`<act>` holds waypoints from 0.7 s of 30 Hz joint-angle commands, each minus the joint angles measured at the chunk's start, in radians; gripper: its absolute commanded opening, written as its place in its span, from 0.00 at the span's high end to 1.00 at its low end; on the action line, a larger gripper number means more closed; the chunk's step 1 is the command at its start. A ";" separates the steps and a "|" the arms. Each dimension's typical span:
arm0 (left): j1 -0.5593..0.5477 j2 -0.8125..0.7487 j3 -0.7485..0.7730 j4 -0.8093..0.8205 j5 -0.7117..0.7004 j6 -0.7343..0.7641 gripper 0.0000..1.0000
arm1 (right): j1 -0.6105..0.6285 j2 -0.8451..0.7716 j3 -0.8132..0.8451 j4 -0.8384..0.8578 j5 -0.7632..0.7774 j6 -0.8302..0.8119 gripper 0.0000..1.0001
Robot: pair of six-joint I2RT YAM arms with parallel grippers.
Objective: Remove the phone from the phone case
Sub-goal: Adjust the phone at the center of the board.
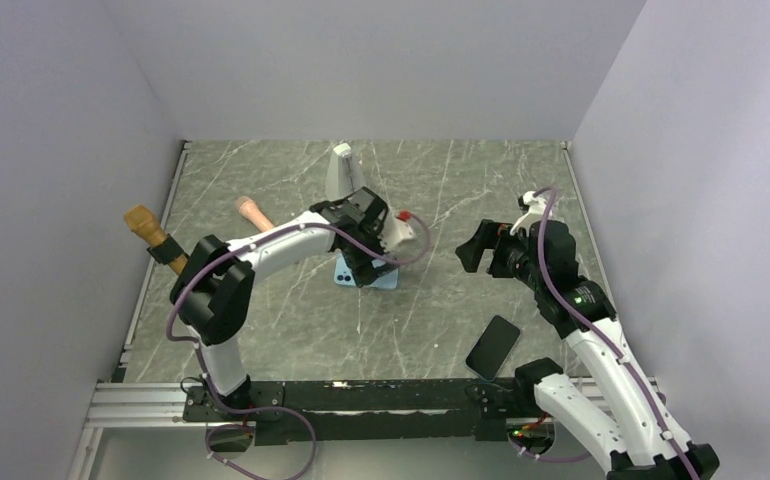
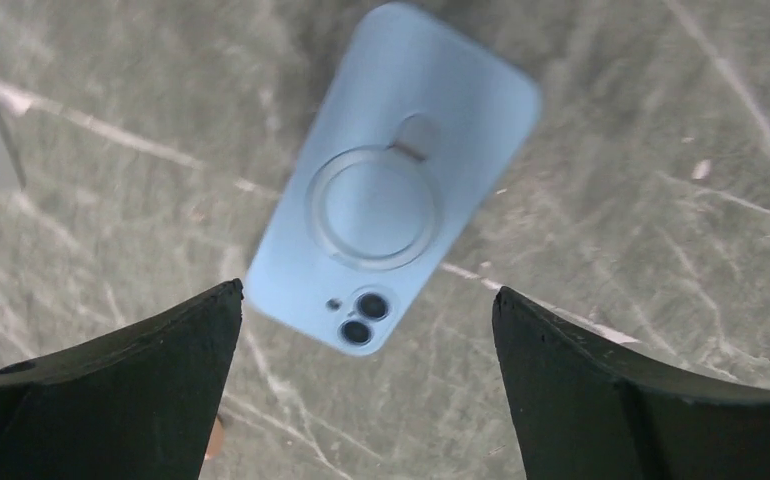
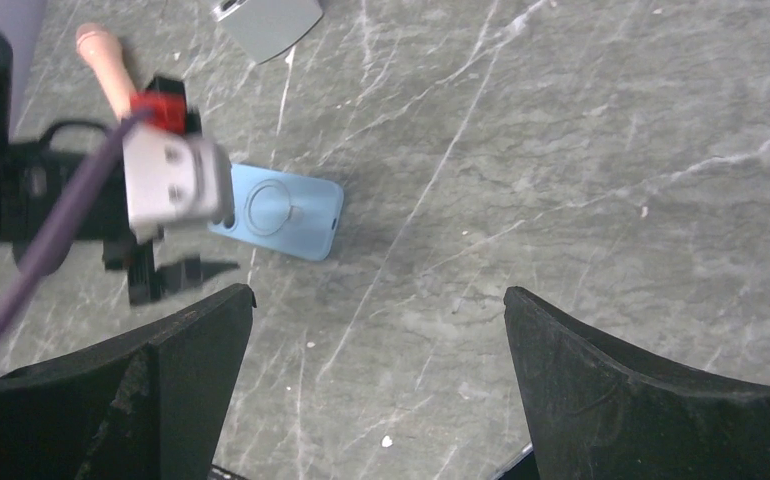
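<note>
plainly, the phone case (image 2: 391, 190) lies back-up on the table (image 1: 441, 180), right under the left hand (image 2: 366, 295), whose fingers are spread wide to either side and touch nothing. the right hand (image 3: 377, 292) is likewise spread and empty, well apart to the right.

the case is pale blue and matte, with rounded corners and a flat ring stand set into its back. two dark lenses show through the corner cut-out, so i judge the phone sits inside. the shell looks like soft silicone: light, grippy, willing to flex at a corner. the phone within would be stiff, smooth and apt to slip once freed. the best hold, i think, is across the long edges with one hand while the other peels a corner lip.

the table is grey, veined and hard, probably slick, so the case may skate if pushed. a black flat slab (image 1: 493, 346) lies near the right arm's base; whether it is a phone i cannot tell.
</note>
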 commanded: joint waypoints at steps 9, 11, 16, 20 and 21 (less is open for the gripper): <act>0.256 -0.301 -0.218 0.179 0.136 -0.615 0.25 | -0.005 0.241 -0.085 0.268 -0.368 0.084 0.01; 0.274 -0.338 -0.267 0.191 0.088 -0.738 0.35 | -0.001 0.322 -0.077 0.328 -0.435 0.076 0.05; 0.311 -0.401 -0.431 0.300 0.144 -1.064 0.42 | 0.046 0.551 -0.025 0.515 -0.523 0.076 0.22; 0.315 -0.469 -0.610 0.497 0.210 -1.318 0.43 | 0.160 0.748 0.092 0.526 -0.451 0.021 0.30; 0.315 -0.478 -0.649 0.528 0.196 -1.363 0.43 | 0.191 0.788 0.118 0.525 -0.422 0.006 0.30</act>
